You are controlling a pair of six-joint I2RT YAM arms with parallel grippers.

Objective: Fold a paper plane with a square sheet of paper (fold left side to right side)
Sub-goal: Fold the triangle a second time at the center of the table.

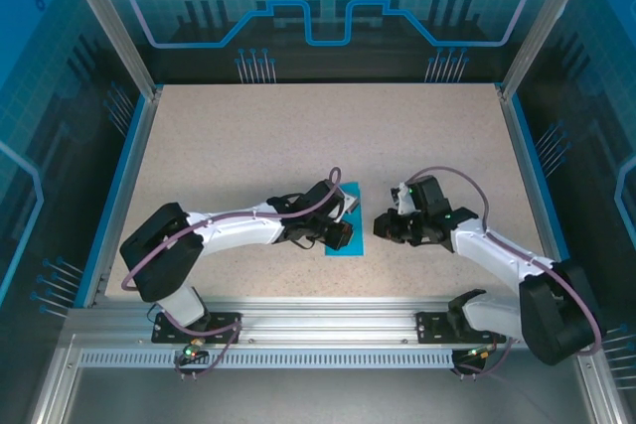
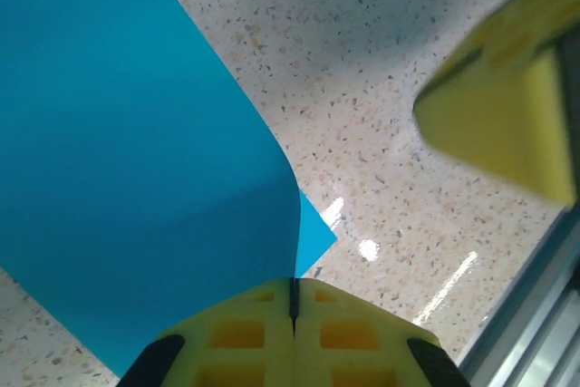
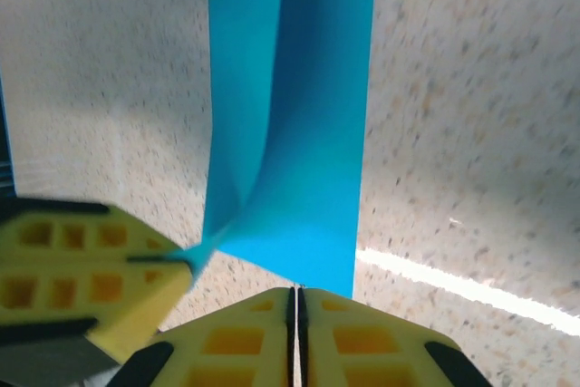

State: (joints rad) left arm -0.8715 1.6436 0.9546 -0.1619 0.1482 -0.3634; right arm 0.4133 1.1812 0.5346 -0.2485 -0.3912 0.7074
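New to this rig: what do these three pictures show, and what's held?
Two robot arms are bolted at the near edge of a speckled table, each ending in a two-finger gripper. The overhead picture looks down from behind them: left arm on the left, right arm on the right. The other two come from wrist cameras, so the yellow fingers at the bottom are that arm's own. Between the arms lies a teal sheet of paper, partly folded over. The left gripper is shut on its edge. The right gripper is closing, by the paper; whether it grips it I cannot tell.
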